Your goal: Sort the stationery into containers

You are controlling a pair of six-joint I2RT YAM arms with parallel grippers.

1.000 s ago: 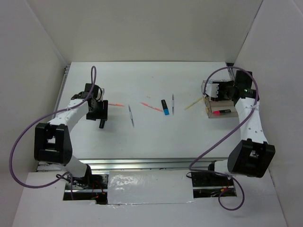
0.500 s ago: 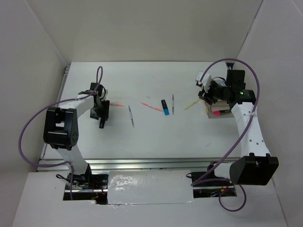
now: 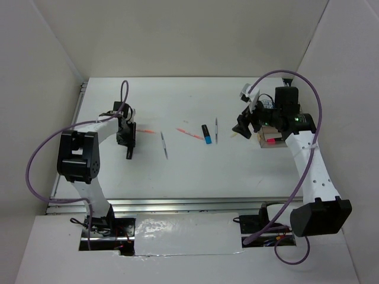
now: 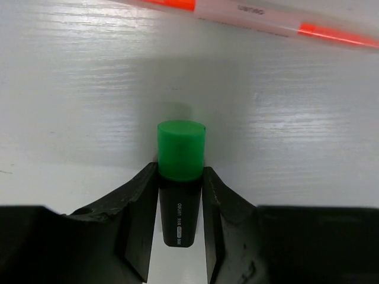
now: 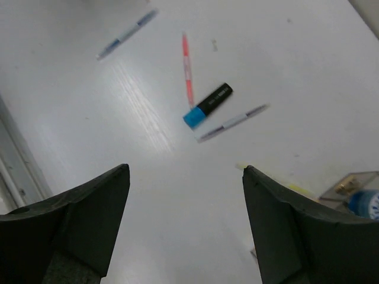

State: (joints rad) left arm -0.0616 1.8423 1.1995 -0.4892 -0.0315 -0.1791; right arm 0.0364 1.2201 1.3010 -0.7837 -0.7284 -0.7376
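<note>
Left wrist: highlighter (image 4: 180, 155) in left tool (image 4: 180, 173)

I run two arms of the same build. On the left arm (image 3: 95, 126) and the right arm (image 3: 312, 167) alike, slim white links sit between chunky black joint housings. The largest black block on each is at the elbow. A thick purple cable (image 3: 28, 171) hangs off the left arm in a wide loop, and its twin (image 3: 284, 72) arches over the right arm's wrist. A small green light (image 3: 294, 118) glows on the right arm's black wrist block. Both bases (image 3: 100, 223) are black. The left wrist view shows matte black fingers (image 4: 139, 204), angular with sloped inner faces. The right fingers (image 5: 83, 207) are broad, dull black wedges with rounded corners.
</note>
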